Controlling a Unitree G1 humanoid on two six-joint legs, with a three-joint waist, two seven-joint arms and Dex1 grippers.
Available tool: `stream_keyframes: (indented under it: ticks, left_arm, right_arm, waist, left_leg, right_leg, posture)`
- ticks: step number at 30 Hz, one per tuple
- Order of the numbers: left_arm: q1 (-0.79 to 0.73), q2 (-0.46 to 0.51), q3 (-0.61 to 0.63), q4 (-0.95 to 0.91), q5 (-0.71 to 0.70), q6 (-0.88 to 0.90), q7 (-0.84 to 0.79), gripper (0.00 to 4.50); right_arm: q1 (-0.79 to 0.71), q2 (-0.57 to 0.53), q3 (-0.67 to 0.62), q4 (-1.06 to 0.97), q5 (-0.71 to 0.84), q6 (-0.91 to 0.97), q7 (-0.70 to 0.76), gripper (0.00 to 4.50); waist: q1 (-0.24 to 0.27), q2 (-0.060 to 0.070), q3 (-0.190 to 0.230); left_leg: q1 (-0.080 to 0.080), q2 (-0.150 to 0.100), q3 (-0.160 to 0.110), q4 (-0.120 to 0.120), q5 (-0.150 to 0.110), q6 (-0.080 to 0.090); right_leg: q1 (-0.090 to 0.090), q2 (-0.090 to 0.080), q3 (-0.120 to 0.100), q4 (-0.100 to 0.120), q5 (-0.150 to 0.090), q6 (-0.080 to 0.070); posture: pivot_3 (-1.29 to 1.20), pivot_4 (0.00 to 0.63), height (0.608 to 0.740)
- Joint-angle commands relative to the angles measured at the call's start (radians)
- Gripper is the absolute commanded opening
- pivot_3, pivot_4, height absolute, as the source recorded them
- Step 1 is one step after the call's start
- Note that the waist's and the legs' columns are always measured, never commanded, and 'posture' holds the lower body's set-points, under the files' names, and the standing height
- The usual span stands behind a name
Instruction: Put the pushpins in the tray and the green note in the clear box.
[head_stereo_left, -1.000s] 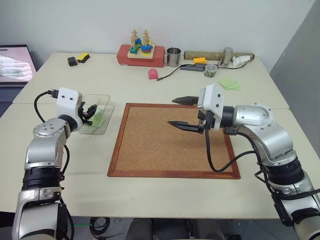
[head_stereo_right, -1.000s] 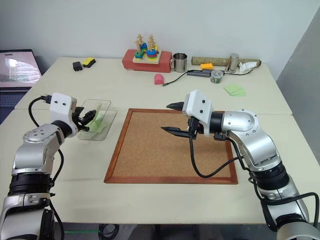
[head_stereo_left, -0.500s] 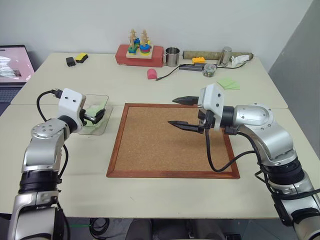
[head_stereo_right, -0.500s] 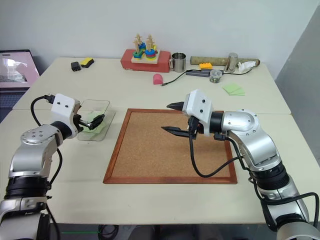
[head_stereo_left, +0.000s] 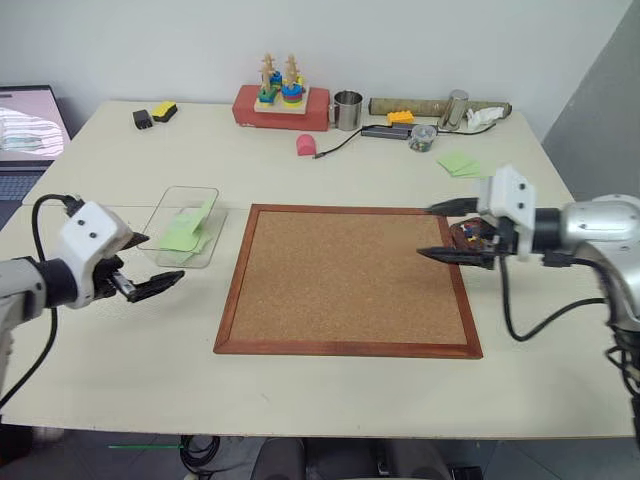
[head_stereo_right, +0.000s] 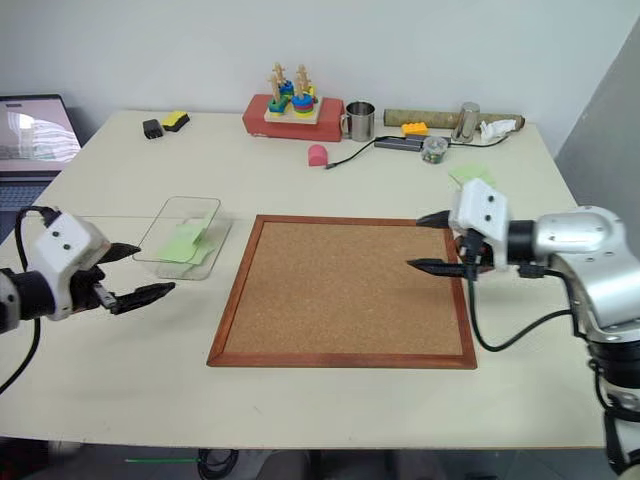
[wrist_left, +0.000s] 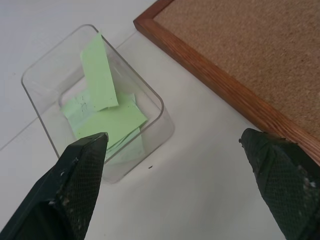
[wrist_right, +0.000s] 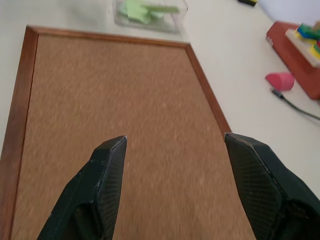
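Observation:
The clear box (head_stereo_left: 207, 196) stands left of the cork board. In it a green note (wrist_left: 100, 75) leans on the wall above flat green sheets. My left gripper (head_stereo_left: 165, 257) hovers open and empty at the box's near-left side, its fingers (wrist_left: 80, 185) wide apart. My right gripper (head_stereo_left: 425, 231) is open and empty over the board's right edge. The small dark brown tray (head_stereo_left: 462, 233) sits between and behind its fingers, partly hidden, with small coloured bits in it. The pushpins are too small to make out.
The wood-framed cork board (head_stereo_left: 350, 275) fills the table's middle. A fanned stack of green sheets (head_stereo_left: 458, 163), a round jar (head_stereo_left: 421, 138), a metal cup (head_stereo_left: 347, 110), a red toy base (head_stereo_left: 282, 105) and a pink piece (head_stereo_left: 306, 146) with a cable stand along the back. A laptop (head_stereo_left: 30, 130) is far left.
My left gripper opened, left the note in the clear box and drew back toward the table's front left. My right gripper swung from the board's middle to its right edge.

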Motion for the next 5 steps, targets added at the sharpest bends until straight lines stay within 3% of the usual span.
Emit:
stream_keyframes:
  ticks: [1,5]
  left_arm:
    - [-0.01,0.029,0.054,0.021,-0.029,-0.041,-0.06,4.49]
    - [-0.039,0.01,0.051,0.038,-0.071,-0.041,-0.085,4.49]
  right_arm:
    - [0.046,-0.089,-0.072,0.02,0.004,-0.038,0.075,3.2]
    - [0.091,-0.125,-0.106,0.029,0.006,-0.046,0.078,3.2]
  waist:
    - [-0.002,0.0,0.0]
    - [-0.005,0.0,0.0]
  left_leg:
    - [0.0,0.0,0.0,0.0,0.0,0.0]
    - [0.001,0.0,0.002,0.0,0.0,0.0]
  right_leg:
    - [0.0,0.0,0.0,0.0,0.0,0.0]
    - [0.0,0.0,0.002,0.0,0.0,0.0]
  posture:
    - [0.0,0.15,0.74]
    - [0.0,0.15,0.74]
